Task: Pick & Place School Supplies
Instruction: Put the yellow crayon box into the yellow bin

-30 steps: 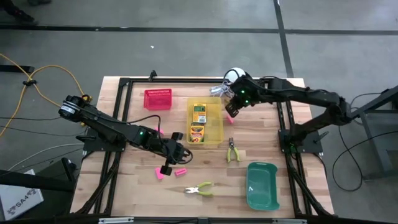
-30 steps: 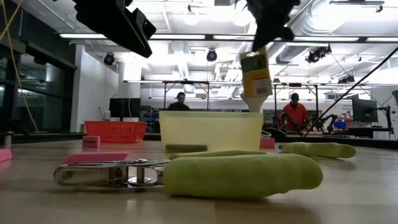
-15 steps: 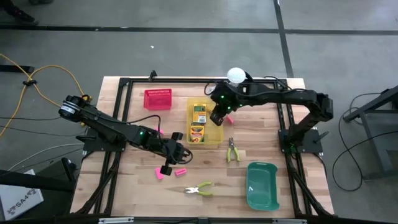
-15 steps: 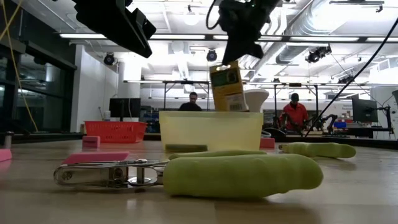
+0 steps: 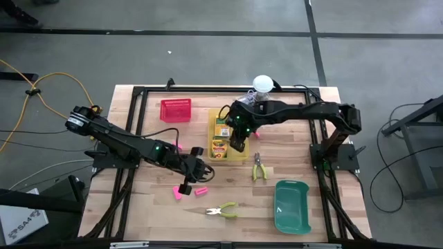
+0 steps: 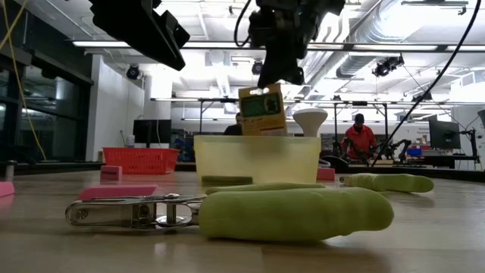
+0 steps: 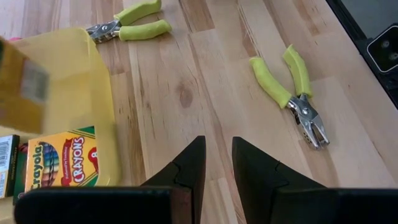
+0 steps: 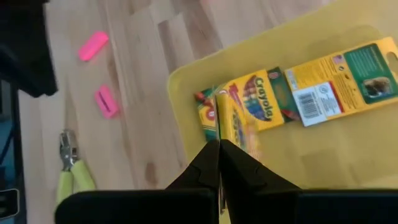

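My right gripper (image 5: 237, 138) hangs over the yellow bin (image 5: 243, 153), shut on a yellow-and-green crayon box (image 6: 263, 111). Two more crayon boxes (image 8: 252, 102) (image 8: 341, 78) lie flat in that bin. My left gripper (image 7: 217, 146) is open and hovers well above bare wood at the bin's near left corner (image 5: 196, 171). Two pink erasers (image 5: 178, 194) (image 5: 201, 190) lie just near of it. Two pliers with yellow-green handles (image 5: 259, 168) (image 5: 223, 210) lie flat on the table. My right gripper pinches the crayon box by its top edge (image 6: 265, 91) between the two fingers, coming from above and pointing down. The box hangs below the fingers, a little tilted, lifted clear. Its lower end is at about the height of the bin's rim (image 6: 258, 138).
A red basket (image 5: 175, 110) stands at the far left and a green bin (image 5: 291, 206) at the near right. A white ball (image 5: 262, 84) sits at the far edge. Bare wood lies between the pliers. People stand in the room beyond (image 6: 358, 140).
My right gripper has carried the crayon box from near the white ball toward the table's left and near side, coming over the yellow bin and sinking toward it. The box now hangs just above the bin. My left arm has kept still.
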`<act>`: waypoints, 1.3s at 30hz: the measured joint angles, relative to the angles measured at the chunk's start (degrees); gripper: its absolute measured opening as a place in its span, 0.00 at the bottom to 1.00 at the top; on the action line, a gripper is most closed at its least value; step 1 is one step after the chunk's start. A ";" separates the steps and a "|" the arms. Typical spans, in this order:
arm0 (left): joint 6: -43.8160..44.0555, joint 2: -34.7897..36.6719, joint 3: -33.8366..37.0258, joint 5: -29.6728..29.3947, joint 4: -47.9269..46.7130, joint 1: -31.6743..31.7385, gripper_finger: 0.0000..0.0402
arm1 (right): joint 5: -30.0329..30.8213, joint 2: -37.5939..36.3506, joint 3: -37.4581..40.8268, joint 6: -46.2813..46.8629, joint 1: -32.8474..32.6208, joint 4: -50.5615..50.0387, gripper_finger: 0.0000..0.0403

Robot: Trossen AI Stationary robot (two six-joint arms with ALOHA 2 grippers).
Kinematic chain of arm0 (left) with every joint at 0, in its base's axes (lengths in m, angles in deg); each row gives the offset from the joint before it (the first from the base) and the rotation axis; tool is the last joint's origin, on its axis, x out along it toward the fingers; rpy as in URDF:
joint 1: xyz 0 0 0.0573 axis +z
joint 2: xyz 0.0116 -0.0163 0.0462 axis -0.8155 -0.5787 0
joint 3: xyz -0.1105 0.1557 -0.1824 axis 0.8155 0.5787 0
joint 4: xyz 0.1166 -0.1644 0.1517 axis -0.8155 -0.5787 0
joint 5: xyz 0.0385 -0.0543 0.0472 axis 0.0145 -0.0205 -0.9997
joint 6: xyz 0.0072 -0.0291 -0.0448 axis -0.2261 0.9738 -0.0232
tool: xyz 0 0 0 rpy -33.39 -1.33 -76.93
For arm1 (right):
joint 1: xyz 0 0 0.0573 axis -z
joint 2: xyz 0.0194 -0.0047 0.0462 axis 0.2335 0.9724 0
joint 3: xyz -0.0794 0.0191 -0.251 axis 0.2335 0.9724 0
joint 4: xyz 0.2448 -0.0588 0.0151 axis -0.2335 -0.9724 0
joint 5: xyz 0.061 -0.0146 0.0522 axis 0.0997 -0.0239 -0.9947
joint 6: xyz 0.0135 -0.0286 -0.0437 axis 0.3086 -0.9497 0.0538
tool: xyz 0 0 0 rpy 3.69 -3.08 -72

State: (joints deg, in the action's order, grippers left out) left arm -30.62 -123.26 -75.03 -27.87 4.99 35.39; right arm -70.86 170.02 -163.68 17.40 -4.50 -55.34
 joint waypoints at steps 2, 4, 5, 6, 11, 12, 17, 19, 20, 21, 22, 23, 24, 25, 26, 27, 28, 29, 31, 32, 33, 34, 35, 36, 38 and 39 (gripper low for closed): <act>0.02 0.00 0.00 -0.01 0.03 0.00 0.19 | 0.40 -0.01 -0.01 -0.10 -0.04 -0.10 0.00; 0.02 0.00 0.00 0.00 0.00 -0.01 0.19 | 1.30 -0.01 -0.01 -0.09 0.41 -0.69 0.00; 0.04 0.00 0.00 0.00 0.02 -0.02 0.19 | 1.90 -0.01 -0.01 -0.13 0.61 -1.22 0.00; 0.04 0.00 0.00 -0.01 0.04 0.00 0.19 | 2.02 -0.01 -0.01 -0.41 0.87 -1.65 0.00; 0.17 0.00 0.00 0.00 0.01 0.00 0.19 | 2.10 2.43 -0.01 -1.46 1.51 -1.54 0.00; 0.17 0.00 0.00 -0.01 -0.05 0.00 0.19 | 2.08 3.28 0.06 -1.87 1.61 -1.82 0.00; 0.17 0.00 -0.02 -0.02 -0.37 0.00 0.19 | 2.33 7.32 0.01 -3.98 2.24 -0.79 0.01; 0.17 0.00 -0.02 0.00 -0.67 0.00 0.19 | 4.23 8.39 0.01 -4.59 2.38 -0.09 0.01; 0.17 0.00 -0.02 -0.01 -0.66 0.00 0.19 | 5.46 8.59 0.07 -5.10 2.52 -0.39 0.01; 0.17 0.00 -0.02 0.00 -0.73 0.00 0.19 | 6.24 8.66 0.12 -5.56 2.70 -0.57 0.01; 0.17 0.00 -0.02 0.00 -0.89 0.00 0.19 | 6.53 8.75 0.07 -5.80 2.79 -0.38 0.01; 0.15 0.00 -0.02 0.00 -0.88 0.00 0.19 | 6.50 8.79 -0.01 -5.83 3.02 -0.20 0.01; 0.15 0.00 -0.02 0.00 -0.84 0.00 0.19 | 6.32 8.86 -0.01 -5.84 3.20 -0.31 0.01; 0.15 0.00 -0.02 0.00 -0.86 0.00 0.19 | 6.02 8.91 0.00 -5.84 3.39 -0.58 0.01; 0.15 0.00 -0.02 0.00 -0.84 0.00 0.19 | 5.44 8.91 0.01 -5.86 3.49 -0.63 0.01; 0.15 0.00 -0.02 0.00 -0.86 0.00 0.19 | 4.74 8.91 0.01 -5.86 3.60 -0.51 0.01; 0.15 0.00 -0.02 0.00 -0.87 0.00 0.19 | 4.05 8.91 0.01 -5.86 3.60 -0.47 0.01; 0.15 0.00 -0.02 0.00 -0.83 0.00 0.19 | 3.45 8.91 0.01 -5.95 3.58 -0.54 0.01; 0.14 0.00 -0.02 0.00 -0.86 0.00 0.19 | 2.76 8.91 0.01 -6.03 3.36 -0.74 0.01; 0.13 0.00 -0.02 -0.01 -0.86 0.00 0.19 | 2.47 8.91 0.01 -6.01 3.24 -1.01 0.01; 0.13 0.00 -0.02 0.00 -0.83 0.00 0.19 | 2.16 8.91 0.01 -6.05 3.04 -1.32 0.02; 0.13 0.00 -0.02 0.00 -0.84 0.00 0.19 | 1.88 8.91 0.01 -6.17 2.93 -1.81 0.02; 0.13 0.00 -0.02 0.00 -0.86 0.00 0.19 | 1.80 8.91 0.01 -6.59 2.78 -2.44 0.03; 0.13 0.00 -0.02 0.00 -0.86 0.00 0.19 | 1.86 8.91 0.01 -7.06 2.60 -3.18 0.04; 0.13 0.00 -0.02 0.00 -0.84 0.00 0.19 | 2.00 8.91 0.01 -7.34 2.25 -4.24 0.07; 0.13 0.00 -0.02 0.00 -0.86 0.00 0.19 | 2.04 8.91 0.01 -7.34 2.14 -4.58 0.09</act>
State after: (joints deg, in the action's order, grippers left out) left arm -30.49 -123.26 -75.05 -27.87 4.14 35.39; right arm -68.81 178.93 -163.67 10.05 -2.36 -59.92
